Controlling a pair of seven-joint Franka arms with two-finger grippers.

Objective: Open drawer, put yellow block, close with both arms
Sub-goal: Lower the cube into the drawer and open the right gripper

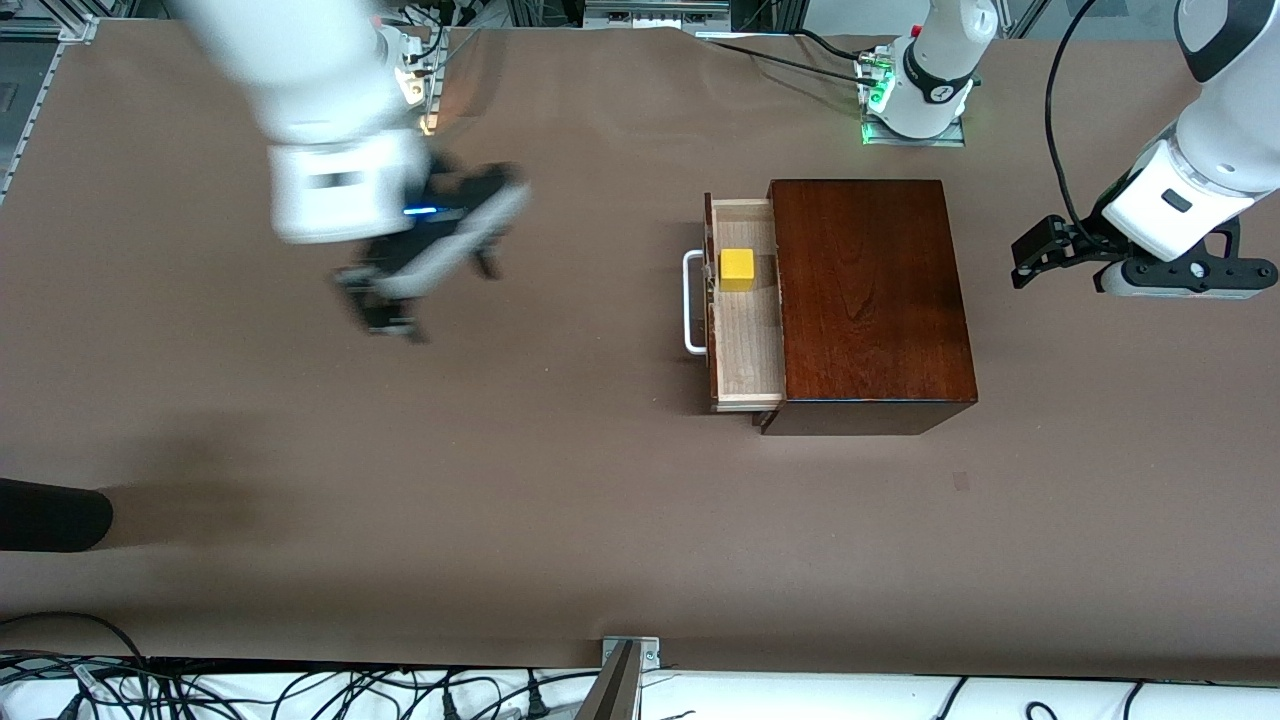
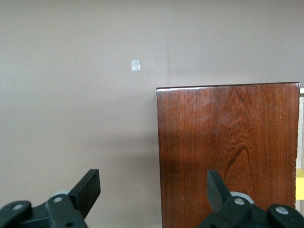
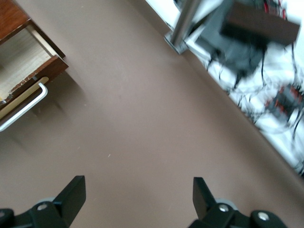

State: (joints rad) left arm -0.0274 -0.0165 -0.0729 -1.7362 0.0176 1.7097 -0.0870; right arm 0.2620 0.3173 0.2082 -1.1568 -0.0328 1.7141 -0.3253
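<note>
The drawer stands pulled out of the dark mahogany box, with its white handle toward the right arm's end. The yellow block lies in the drawer's tray, close to the drawer front. My right gripper is open and empty over bare table well away from the handle, and it looks blurred. Its wrist view shows open fingers, the drawer and the handle. My left gripper is open and empty over the table beside the box's closed end. Its wrist view shows the box top.
A brown mat covers the table. A small pale patch lies on it nearer the camera than the box. A black object juts in at the right arm's end. Cables and a metal post line the near edge.
</note>
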